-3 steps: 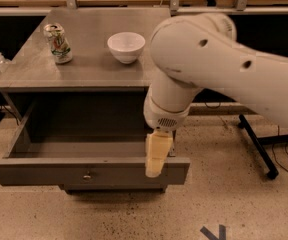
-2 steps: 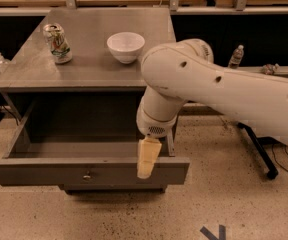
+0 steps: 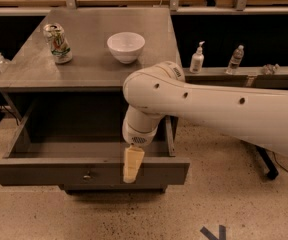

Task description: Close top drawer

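Observation:
The top drawer (image 3: 44, 173) of the grey cabinet is pulled far out, its shallow box open and empty. Its flat grey front panel faces me with a small round metallic knob (image 3: 87, 176) at centre. My gripper (image 3: 132, 165) hangs from the white arm, pointing down over the front panel, right of the knob. Its cream-coloured fingers overlap the panel's top edge.
On the grey cabinet top (image 3: 94, 69) stand a drink can (image 3: 57, 43) at the left and a white bowl (image 3: 126, 46) in the middle. A pump bottle (image 3: 197, 58) and a water bottle (image 3: 235, 59) stand on a low ledge to the right. The floor is speckled.
My arm has swung leftward and my gripper has moved left along the drawer front, closer to the knob. The drawer stays pulled out.

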